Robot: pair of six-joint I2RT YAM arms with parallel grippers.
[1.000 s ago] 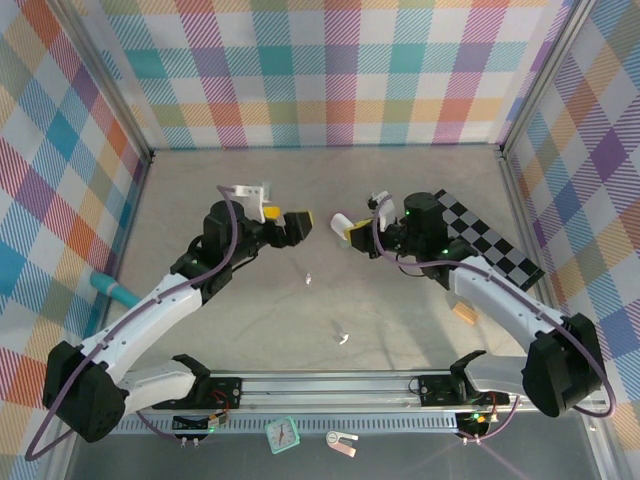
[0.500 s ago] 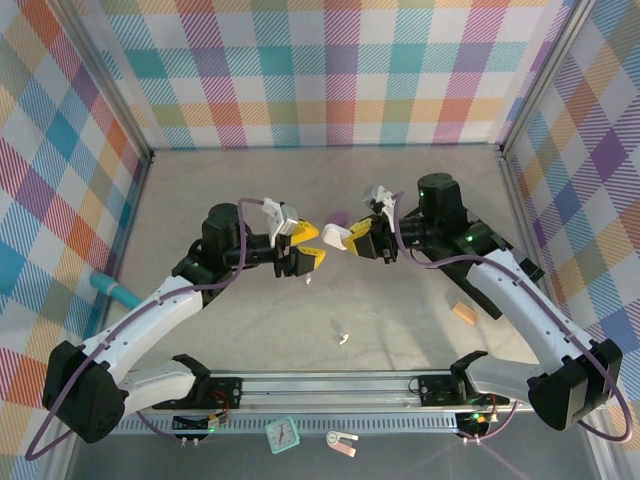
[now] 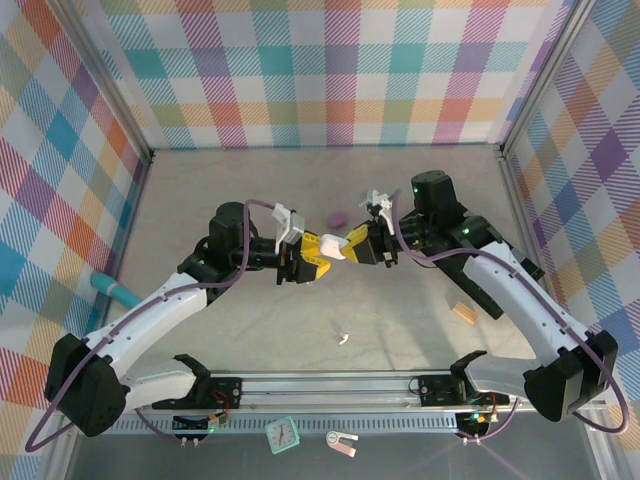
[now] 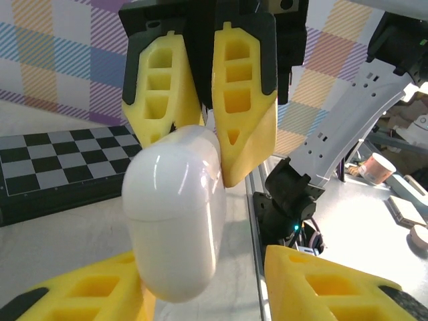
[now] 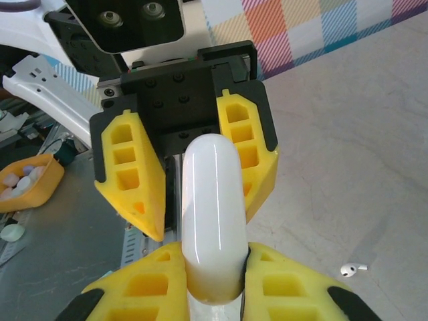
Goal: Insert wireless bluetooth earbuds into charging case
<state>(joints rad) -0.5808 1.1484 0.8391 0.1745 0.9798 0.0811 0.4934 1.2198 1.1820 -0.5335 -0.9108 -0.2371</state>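
A white pebble-shaped charging case (image 3: pixel 334 250) (image 5: pixel 212 214) hangs above the middle of the table, lid closed. My right gripper (image 3: pixel 352 243) (image 5: pixel 214 284) is shut on one end of it. My left gripper (image 3: pixel 316 258) (image 4: pixel 207 291) faces it from the other side, its jaws standing round the case's free end (image 4: pixel 177 214). The case rests against one yellow finger (image 4: pixel 80 291), with a clear gap to the other finger (image 4: pixel 334 287). One white earbud (image 3: pixel 343 339) (image 5: pixel 352 269) lies loose on the table, nearer the rail.
A small purple pebble-shaped object (image 3: pixel 338 217) lies just behind the grippers. A wooden block (image 3: pixel 463 313) sits under the right arm, a teal object (image 3: pixel 112 290) by the left wall. A checkerboard (image 4: pixel 60 160) lies at the right. The rail (image 3: pixel 330 385) runs along the near edge.
My left arm has swung in to meet the right one at the centre. My right gripper brought the case up. My left gripper's jaws went from wide open to narrowed round the case's free end.
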